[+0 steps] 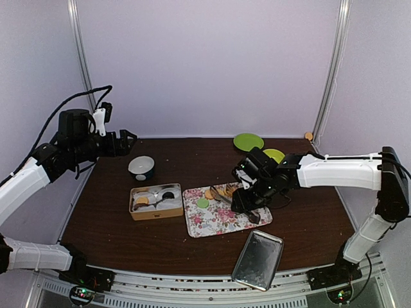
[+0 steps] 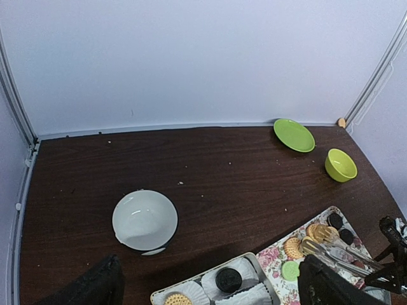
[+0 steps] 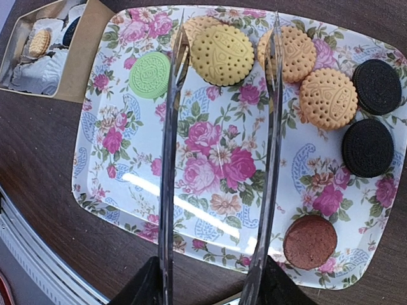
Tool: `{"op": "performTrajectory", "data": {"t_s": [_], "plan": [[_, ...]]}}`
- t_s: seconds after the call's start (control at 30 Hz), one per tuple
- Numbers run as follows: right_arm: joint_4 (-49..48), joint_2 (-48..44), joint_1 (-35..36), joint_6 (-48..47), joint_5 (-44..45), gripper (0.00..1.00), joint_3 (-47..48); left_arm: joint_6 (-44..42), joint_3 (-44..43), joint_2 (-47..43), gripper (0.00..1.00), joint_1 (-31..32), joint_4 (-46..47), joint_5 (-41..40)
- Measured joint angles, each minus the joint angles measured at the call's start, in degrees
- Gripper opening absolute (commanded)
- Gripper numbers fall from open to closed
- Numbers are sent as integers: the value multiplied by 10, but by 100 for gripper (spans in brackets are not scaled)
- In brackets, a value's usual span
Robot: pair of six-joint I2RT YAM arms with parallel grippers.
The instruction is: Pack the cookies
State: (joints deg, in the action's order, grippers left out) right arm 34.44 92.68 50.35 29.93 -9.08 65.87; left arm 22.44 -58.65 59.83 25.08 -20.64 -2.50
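Note:
Cookies lie on a floral tray (image 3: pixel 210 165): a yellow one (image 3: pixel 222 54) between the tips of metal tongs (image 3: pixel 168 159), a light green one (image 3: pixel 151 74), orange ones (image 3: pixel 329 98), two black ones (image 3: pixel 367 147) and a dark red one (image 3: pixel 310 242). My right gripper (image 3: pixel 206 289) is shut on the tongs, whose arms stand apart over the tray (image 1: pixel 225 215). A cardboard box (image 1: pixel 155 202) with white paper cups holds a black cookie (image 2: pixel 228 279) and an orange one (image 2: pixel 177 298). My left gripper (image 1: pixel 128 138) is open and empty, raised high over the table's back left.
A white bowl (image 1: pixel 141 167) stands behind the box. A green plate (image 1: pixel 248 142) and a yellow-green bowl (image 1: pixel 274 154) are at the back right. A metal lid (image 1: pixel 258 260) lies at the table's front edge, right of centre.

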Motion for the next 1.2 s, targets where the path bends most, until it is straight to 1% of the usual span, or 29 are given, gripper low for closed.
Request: {"op": "performTrajectory", "data": {"t_s": [0.27,0.43,0.8,1.03,1.2], "plan": [[-3,0,0,0,-6,44,0,0,0,1,98,0,0,0],[-5,0,0,1,-17,43,0,0,0,1,98,0,0,0],[-7,-1,0,5,-30,36,0,0,0,2,98,0,0,4],[15,-42,8,6,-31,36,-5,0,0,3,98,0,0,9],[39,-74,27,8,-30,36,-5,0,0,3,98,0,0,13]]}}
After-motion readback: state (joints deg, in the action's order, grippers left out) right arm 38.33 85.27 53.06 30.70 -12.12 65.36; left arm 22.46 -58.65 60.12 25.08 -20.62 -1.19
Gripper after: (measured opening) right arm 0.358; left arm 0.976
